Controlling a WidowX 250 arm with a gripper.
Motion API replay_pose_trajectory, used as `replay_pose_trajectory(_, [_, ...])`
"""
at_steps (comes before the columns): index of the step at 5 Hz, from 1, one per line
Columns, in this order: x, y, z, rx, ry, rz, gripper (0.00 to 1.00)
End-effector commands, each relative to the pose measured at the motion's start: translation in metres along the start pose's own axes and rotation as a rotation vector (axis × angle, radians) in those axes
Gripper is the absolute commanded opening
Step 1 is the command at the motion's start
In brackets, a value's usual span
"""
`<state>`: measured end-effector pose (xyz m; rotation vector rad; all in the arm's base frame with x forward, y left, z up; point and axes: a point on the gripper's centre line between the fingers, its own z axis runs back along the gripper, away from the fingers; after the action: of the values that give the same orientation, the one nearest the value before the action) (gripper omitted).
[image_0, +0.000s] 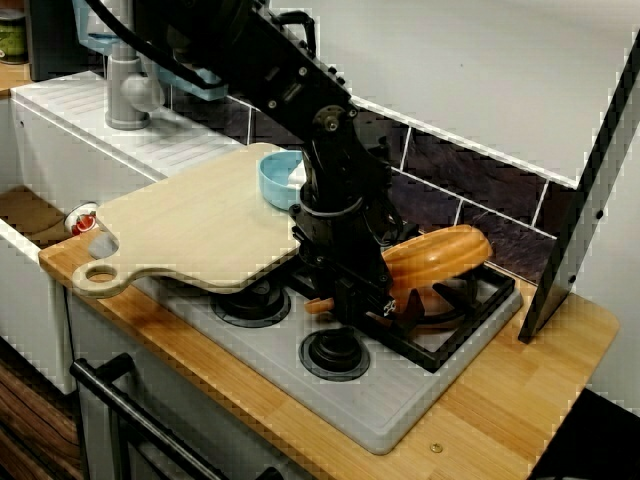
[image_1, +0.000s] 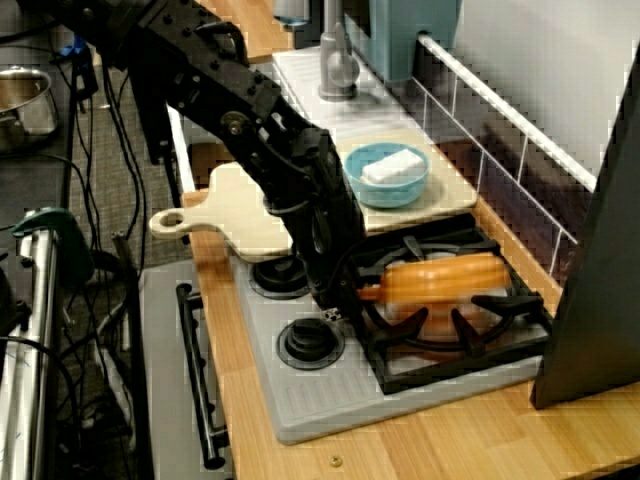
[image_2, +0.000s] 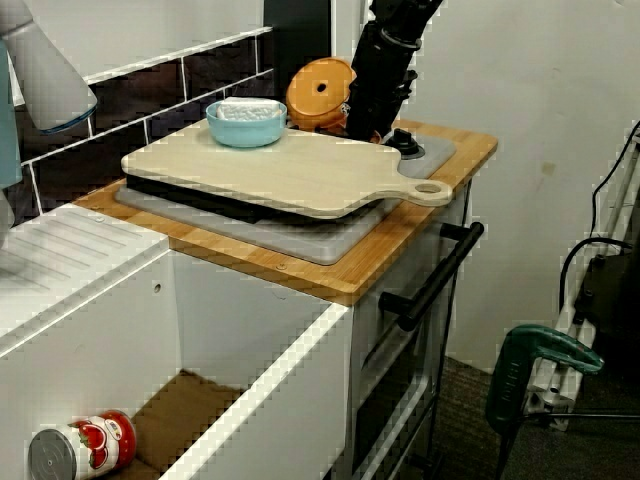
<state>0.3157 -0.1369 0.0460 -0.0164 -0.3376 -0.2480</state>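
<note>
Starting at the left, a tomato can (image_0: 82, 218) lies down in the sink, with the grey faucet (image_0: 128, 90) standing behind it. Next along, a pale cutting board (image_0: 200, 225) covers the left part of the stove, and a blue bowl (image_0: 280, 178) with a white block in it sits at the board's far corner.

At the middle, the black arm drops steeply to the gripper (image_0: 362, 305), just past the board's edge and above a front knob (image_0: 335, 352). The fingers look clamped on the thin handle of the orange pot (image_0: 440, 255), and a bit of orange shows on either side of them. The pot is tipped on its side over the black grate (image_0: 487, 295). In the view from the sink side, its round base faces outward.

By the look of it, the hold is partway along the handle, so the pot's weight hangs to one side. Doing this well calls for a firm, square pinch, slow wrist turns and room kept from the grate's prongs and the bowl.

Far right, a dark panel (image_0: 585, 190) leans against the wall.
</note>
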Motion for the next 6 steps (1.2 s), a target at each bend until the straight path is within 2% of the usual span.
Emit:
replay_pose_trajectory(1, [0.004,-0.001,0.000,-0.005,-0.015,-0.007,0.00])
replay_pose_trajectory(2, [0.007,0.001,0.016,-0.034,-0.030,0.000,0.00])
replay_pose_trajectory(3, [0.012,0.005,0.040,-0.101,-0.036,0.002,0.00])
replay_pose_trajectory(4, [0.018,0.012,0.063,-0.185,-0.029,0.005,0.00])
replay_pose_trajectory(6, [0.026,0.027,0.088,-0.400,0.006,-0.012,0.00])
